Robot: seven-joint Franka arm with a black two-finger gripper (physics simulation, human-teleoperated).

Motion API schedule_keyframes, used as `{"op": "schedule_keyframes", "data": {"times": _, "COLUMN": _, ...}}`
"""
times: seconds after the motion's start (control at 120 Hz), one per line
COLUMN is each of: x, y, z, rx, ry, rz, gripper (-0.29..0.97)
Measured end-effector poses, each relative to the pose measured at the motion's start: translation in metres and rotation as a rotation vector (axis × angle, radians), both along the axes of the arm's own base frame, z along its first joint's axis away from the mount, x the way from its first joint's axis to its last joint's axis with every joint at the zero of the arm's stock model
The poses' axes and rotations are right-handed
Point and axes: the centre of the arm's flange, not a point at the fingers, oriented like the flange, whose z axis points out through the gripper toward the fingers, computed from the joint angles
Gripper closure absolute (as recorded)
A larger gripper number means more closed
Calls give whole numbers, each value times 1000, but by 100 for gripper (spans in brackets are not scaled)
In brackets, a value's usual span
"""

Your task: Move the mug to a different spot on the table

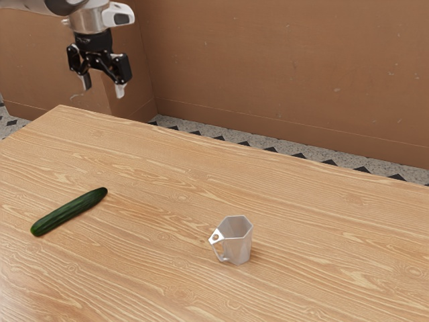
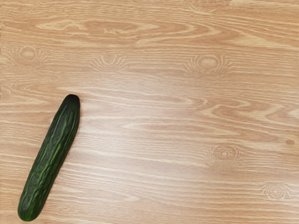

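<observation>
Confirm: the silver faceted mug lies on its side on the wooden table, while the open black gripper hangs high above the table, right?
No: the silver faceted mug stands upright, as the exterior view shows; the rest holds.

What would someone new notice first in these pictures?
The dark green cucumber lies on the wooden table toward the exterior view's left, stark against the pale grain. A grey mug stands upright near the table's middle, well apart from it. The black end effector hangs open, high above the table's far edge.

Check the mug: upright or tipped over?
Upright: the mug stands on its base on the table, open rim facing up, handle at its side.
</observation>
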Motion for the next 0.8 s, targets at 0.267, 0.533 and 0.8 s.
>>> {"op": "schedule_keyframes", "data": {"times": 0.267, "x": 6, "y": -67, "z": 17, "rx": -18, "ry": -63, "rz": -133, "gripper": 0}}
{"op": "schedule_keyframes", "data": {"times": 0.533, "x": -1, "y": -168, "z": -50, "rx": -42, "ry": 15, "rz": -379, "gripper": 0}}
{"op": "schedule_keyframes", "data": {"times": 0.8, "x": -86, "y": -171, "z": -164, "rx": -62, "ry": -158, "rz": -587, "gripper": 0}}
